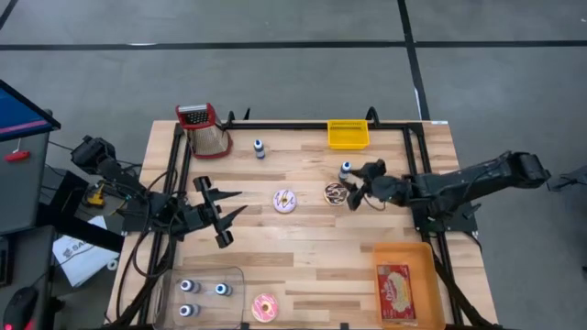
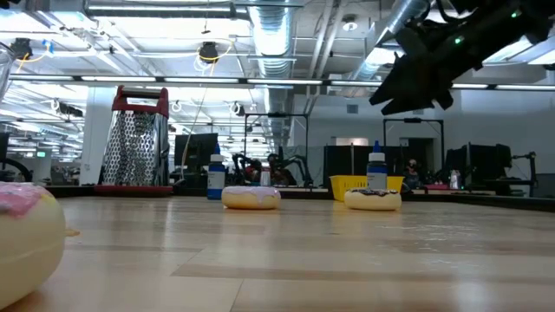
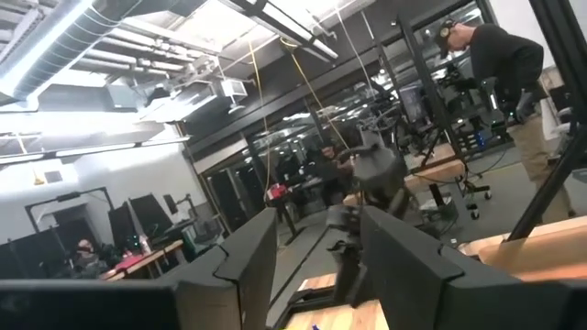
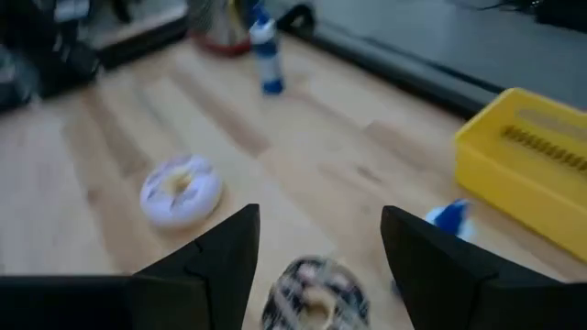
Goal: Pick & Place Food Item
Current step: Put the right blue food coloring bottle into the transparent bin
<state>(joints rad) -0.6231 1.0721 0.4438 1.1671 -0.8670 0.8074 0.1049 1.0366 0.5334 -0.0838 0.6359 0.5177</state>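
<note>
Chocolate-topped, the dark doughnut (image 1: 336, 192) lies on the wooden counter (image 1: 303, 247) right of centre, just in front of the right hand (image 1: 354, 190), whose two fingers stand wide apart with nothing between them. From the right wrist view the same doughnut (image 4: 315, 292) shows between and just beyond those spread fingers (image 4: 220, 257). Beside it to the left sits a white-iced doughnut (image 1: 285, 201), and a small blue-capped bottle (image 1: 346, 169) stands just behind the right hand. A pink-iced doughnut (image 1: 265, 307) rests at the counter's near edge, next to a clear tray (image 1: 234, 275) holding three more small bottles (image 1: 190, 287).

Farther out, a yellow bin (image 1: 348, 135) sits at the back edge, another bottle (image 1: 260, 148) stands left of it, and a red-handled grater (image 1: 204, 129) occupies the back left corner. An orange tray (image 1: 426, 261) at the front right carries a packaged food item (image 1: 395, 293).

At the counter's left side the left hand (image 1: 223, 212) is raised, its fingers parted and holding nothing. Its wrist view looks out into the room, where a person (image 3: 500, 69) stands by another bench.
</note>
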